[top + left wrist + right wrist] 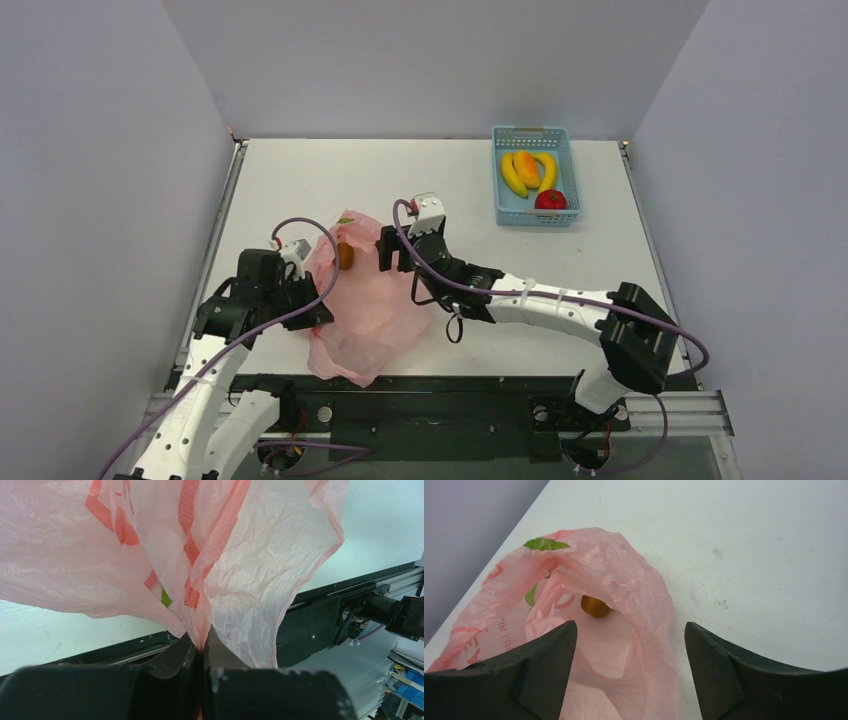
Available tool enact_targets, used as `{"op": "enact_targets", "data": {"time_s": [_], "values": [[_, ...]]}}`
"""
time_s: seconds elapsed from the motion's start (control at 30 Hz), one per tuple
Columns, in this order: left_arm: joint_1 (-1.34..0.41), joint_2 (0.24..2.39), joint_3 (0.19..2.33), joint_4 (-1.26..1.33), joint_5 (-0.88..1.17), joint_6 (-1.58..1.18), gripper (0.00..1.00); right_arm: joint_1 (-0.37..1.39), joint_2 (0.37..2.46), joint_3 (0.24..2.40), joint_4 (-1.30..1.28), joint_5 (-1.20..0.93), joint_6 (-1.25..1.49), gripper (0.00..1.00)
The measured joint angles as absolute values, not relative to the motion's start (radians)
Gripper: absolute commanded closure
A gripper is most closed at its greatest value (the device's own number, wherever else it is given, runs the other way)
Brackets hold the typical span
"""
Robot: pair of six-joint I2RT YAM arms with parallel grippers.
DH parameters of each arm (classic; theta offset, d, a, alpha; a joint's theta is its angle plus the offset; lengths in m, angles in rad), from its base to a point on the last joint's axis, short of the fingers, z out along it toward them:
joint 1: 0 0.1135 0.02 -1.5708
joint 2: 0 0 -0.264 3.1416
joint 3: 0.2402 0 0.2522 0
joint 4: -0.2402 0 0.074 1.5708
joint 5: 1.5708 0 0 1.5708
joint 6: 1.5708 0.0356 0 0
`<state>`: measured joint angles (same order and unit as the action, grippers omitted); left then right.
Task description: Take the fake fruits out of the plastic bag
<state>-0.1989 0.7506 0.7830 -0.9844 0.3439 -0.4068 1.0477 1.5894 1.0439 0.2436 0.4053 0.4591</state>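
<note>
While my left tool (202,639) pinches the limp plastic bag (250,555), my spread right tool (630,630) faces the kiwi (595,607): likely light, slick; grip midsection.

Bag (260,570) is thin crinkly see-through plastic. Kiwi (595,606) looks smooth, bit glossy; table (749,540) is matt white, scuffed.

Fold of bag (636,582) partly over kiwi (595,607)

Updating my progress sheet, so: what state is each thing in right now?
plastic bag: crumpled, mouth open, edge pinched.
brown fruit: inside the bag's mouth.
bananas: in the blue basket.
mango: in the basket.
apple: in the basket.
left hand: shut on the bag.
right hand: open, facing the bag's mouth.
</note>
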Motion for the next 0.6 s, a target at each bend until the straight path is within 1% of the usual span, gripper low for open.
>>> {"op": "enact_targets", "data": {"time_s": [0.13, 0.23, 0.27, 0.3, 0.4, 0.47, 0.6], "values": [[-0.199, 0.757, 0.783, -0.984, 0.344, -0.407, 0.99, 1.075, 1.497, 1.044, 0.220, 0.451, 0.413, 0.27], [-0.199, 0.761, 0.783, -0.984, 0.344, -0.407, 0.98, 1.151, 1.465, 1.050, 0.227, 0.482, 0.381, 0.29], [-0.199, 0.762, 0.783, -0.984, 0.344, -0.407, 0.98, 1.179, 1.470, 1.059, 0.229, 0.485, 0.373, 0.32], [-0.199, 0.762, 0.783, -0.984, 0.344, -0.407, 0.99, 1.202, 1.482, 1.066, 0.231, 0.485, 0.373, 0.33], [-0.199, 0.762, 0.783, -0.984, 0.341, -0.407, 0.99, 1.232, 1.544, 1.084, 0.250, 0.469, 0.383, 0.45], [-0.199, 0.762, 0.783, -0.984, 0.340, -0.407, 0.99, 1.228, 1.604, 1.094, 0.270, 0.453, 0.403, 0.49], [-0.199, 0.763, 0.783, -0.984, 0.337, -0.407, 0.99, 1.206, 1.754, 1.119, 0.311, 0.406, 0.468, 0.52]]}}
